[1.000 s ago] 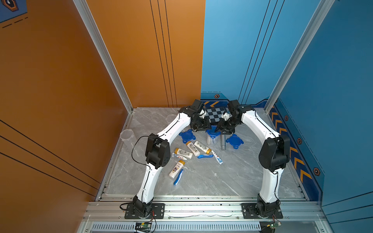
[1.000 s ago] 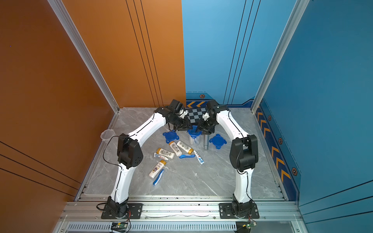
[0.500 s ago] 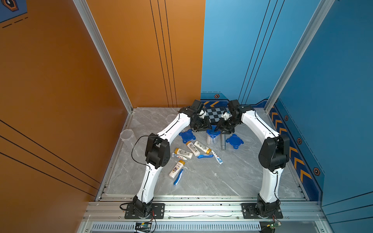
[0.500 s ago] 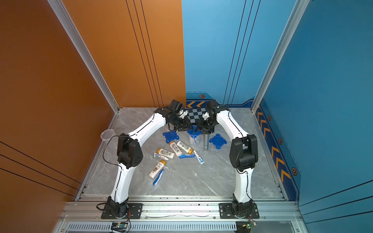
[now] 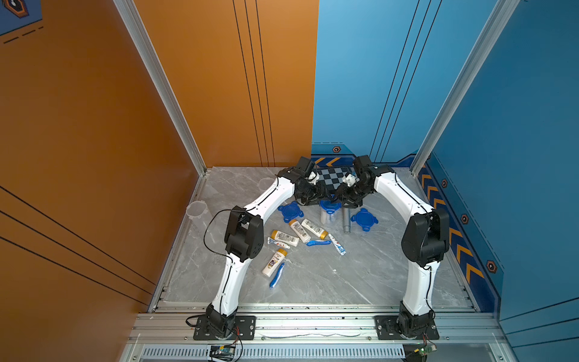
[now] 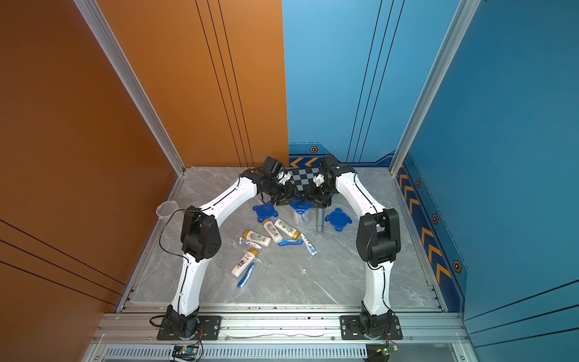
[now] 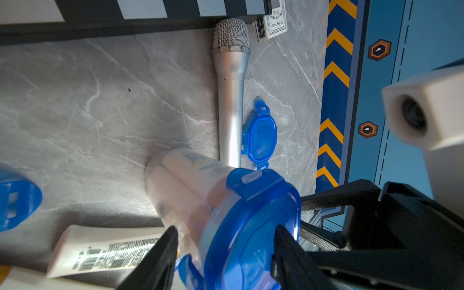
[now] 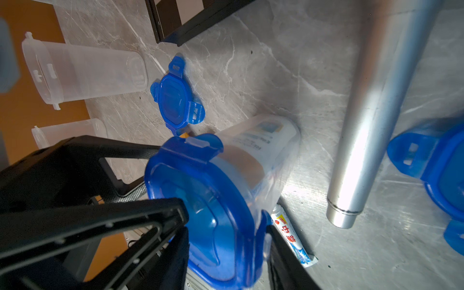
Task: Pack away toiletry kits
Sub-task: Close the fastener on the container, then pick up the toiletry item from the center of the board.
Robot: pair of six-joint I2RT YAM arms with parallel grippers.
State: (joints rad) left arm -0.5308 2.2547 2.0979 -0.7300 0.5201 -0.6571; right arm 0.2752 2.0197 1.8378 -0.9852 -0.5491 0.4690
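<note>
- Lidded cup [image 5: 326,216]: left gripper [image 7: 226,251] at its 9 o'clock, spread; right gripper [image 8: 226,241] at 3 o'clock, grip unclear.
- Clear walls, blue lid [image 7: 246,226] on, white toiletries [image 7: 185,180] inside.

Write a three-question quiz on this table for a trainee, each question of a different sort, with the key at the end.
1. True or false: the silver microphone stands upright.
2. How many blue lids lie loose on the table, off any cup?
3. Pick one. The lidded cup is: A) upright, where the left pincer and the right pincer meet; B) tipped over at the table's front edge; C) stacked inside another cup.

Key: 1 false, it lies flat. 2 two. 3 A.
</note>
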